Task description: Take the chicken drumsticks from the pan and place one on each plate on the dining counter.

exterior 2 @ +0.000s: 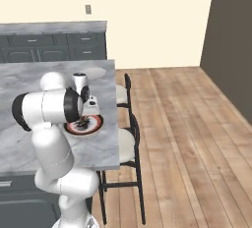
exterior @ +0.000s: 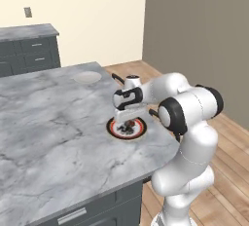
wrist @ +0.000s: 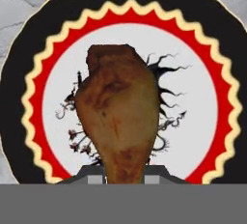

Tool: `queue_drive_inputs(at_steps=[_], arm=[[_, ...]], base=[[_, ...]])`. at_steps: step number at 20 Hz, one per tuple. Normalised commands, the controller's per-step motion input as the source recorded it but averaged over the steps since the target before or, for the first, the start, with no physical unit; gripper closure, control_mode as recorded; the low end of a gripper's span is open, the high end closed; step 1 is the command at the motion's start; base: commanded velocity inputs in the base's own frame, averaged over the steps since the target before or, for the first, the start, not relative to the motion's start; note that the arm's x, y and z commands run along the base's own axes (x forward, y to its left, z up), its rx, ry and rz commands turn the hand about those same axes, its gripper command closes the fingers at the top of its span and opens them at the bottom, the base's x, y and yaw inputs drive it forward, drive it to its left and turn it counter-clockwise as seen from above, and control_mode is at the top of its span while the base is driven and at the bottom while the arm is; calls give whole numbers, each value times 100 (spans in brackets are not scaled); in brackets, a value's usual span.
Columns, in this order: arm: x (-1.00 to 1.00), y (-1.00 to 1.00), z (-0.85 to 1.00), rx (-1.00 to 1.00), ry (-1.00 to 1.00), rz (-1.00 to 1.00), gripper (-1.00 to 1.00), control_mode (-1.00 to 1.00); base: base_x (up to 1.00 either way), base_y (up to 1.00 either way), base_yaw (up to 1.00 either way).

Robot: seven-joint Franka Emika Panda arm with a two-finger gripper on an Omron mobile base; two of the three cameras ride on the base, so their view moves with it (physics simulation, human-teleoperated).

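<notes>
The gripper (exterior: 128,122) is hanging straight down over the red-rimmed plate (exterior: 115,128), which is sitting near the right edge of the dining counter (exterior: 44,122). In the hand view a chicken drumstick (wrist: 119,117) is filling the centre, its narrow end running down between the two finger tips (wrist: 155,178) and its thick end pointing away over the pale middle of the plate (wrist: 193,102). The fingers are standing closed against the narrow end, one on each side, so the drumstick is being held. Whether the drumstick is already touching the plate surface cannot be told. The plate's black outer band and red scalloped ring are encircling the drumstick on all sides. A second, plain whitish plate (exterior: 87,77) is lying well apart, toward the far edge of the counter. In the right base view the gripper (exterior 2: 86,118) is sitting just above the plate (exterior 2: 96,124), beside two stools (exterior 2: 126,143).
</notes>
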Motion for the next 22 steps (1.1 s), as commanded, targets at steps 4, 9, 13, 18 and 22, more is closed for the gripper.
queue_drive_inputs(at_steps=[4,9,13,18,22], arm=[[31,4,-40,0,1,-8,100,-100],[11,6,-36,0,0,-5,100,-100],[0,7,-15,0,0,0,-100,-100],[-14,0,35,0,0,0,-100,-100],[-31,0,61,0,-1,0,-100,-100]], base=[[0,0,0],[0,0,0],[0,0,0],[0,0,0],[0,0,0]])
